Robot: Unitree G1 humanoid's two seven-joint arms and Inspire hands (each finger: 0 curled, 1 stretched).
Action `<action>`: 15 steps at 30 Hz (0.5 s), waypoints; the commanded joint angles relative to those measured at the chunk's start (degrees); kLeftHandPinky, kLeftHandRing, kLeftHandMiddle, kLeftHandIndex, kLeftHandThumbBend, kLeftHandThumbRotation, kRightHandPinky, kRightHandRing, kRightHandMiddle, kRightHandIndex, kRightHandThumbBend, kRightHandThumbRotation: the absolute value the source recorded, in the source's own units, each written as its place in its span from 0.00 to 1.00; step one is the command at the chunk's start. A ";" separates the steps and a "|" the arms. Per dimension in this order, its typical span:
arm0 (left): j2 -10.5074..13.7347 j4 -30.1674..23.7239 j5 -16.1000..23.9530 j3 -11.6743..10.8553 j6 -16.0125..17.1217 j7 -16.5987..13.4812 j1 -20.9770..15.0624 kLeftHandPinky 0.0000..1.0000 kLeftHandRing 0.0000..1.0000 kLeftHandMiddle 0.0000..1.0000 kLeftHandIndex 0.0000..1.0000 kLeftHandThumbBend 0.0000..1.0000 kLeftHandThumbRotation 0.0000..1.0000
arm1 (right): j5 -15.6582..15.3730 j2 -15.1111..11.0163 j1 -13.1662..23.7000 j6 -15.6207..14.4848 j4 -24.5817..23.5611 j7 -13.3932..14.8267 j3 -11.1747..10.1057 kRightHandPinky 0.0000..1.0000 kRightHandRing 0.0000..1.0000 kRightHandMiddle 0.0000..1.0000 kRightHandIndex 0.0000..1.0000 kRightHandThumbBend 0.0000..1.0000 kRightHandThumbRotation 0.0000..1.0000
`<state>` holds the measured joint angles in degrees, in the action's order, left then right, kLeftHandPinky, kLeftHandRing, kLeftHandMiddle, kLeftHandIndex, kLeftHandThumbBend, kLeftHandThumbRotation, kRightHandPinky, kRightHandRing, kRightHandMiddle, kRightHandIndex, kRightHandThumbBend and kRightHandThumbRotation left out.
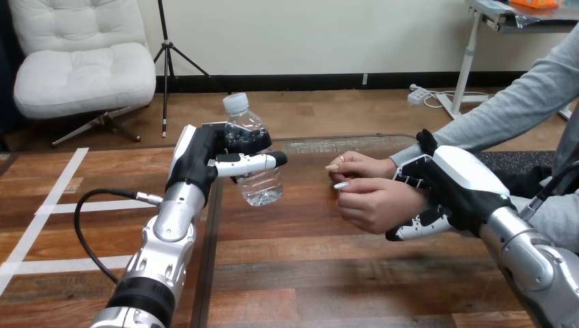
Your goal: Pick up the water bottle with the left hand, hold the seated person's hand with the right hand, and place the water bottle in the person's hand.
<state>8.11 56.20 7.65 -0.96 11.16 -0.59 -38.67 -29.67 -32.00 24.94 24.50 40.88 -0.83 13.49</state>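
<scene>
- Carrying the clear plastic water bottle with a white cap across to the person's hand looks to us like the step in hand.
- Bottle is in the air above the brown wooden table, near-upright with the cap leaning slightly left, well apart from the person's hand.
- Robot's left hand is wrapped round the bottle's middle, with the thumb across the front and the fingers behind; the grip looks firm.
- Left forearm rises from the bottom left and angles up and to the right.
- Robot's right hand grasps the person's wrist, with the fingers over the top and the thumb showing underneath.
- Person's fingers are curled in, so the palm isn't open yet.
- To do it well, we'd move right slowly and keep the bottle upright.
- We'd lead with the bottle's lower body towards the palm and let go only once the person's fingers close on it.
- The right hand should stay steady and gentle on the wrist.
</scene>
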 commanded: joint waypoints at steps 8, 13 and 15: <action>0.19 -2.28 -0.26 0.35 1.48 -0.14 -5.66 0.26 0.32 0.38 0.40 0.74 0.00 | 0.11 1.84 5.14 -0.71 -3.36 -0.22 0.08 0.38 0.41 0.46 0.46 0.77 0.00; 0.04 -2.04 -0.15 0.53 1.49 -0.11 -5.83 0.26 0.33 0.38 0.40 0.73 0.00 | 0.07 2.02 5.46 0.08 -2.74 0.14 0.18 0.37 0.41 0.46 0.45 0.77 0.00; 0.00 -1.90 -0.10 0.60 1.68 -0.07 -5.89 0.27 0.33 0.38 0.40 0.73 0.00 | 0.08 2.08 5.58 0.32 -2.59 0.20 0.22 0.37 0.41 0.46 0.45 0.77 0.00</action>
<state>8.02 56.20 7.60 -0.67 11.16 -0.56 -38.88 -29.68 -31.33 25.01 23.75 40.70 -0.97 13.49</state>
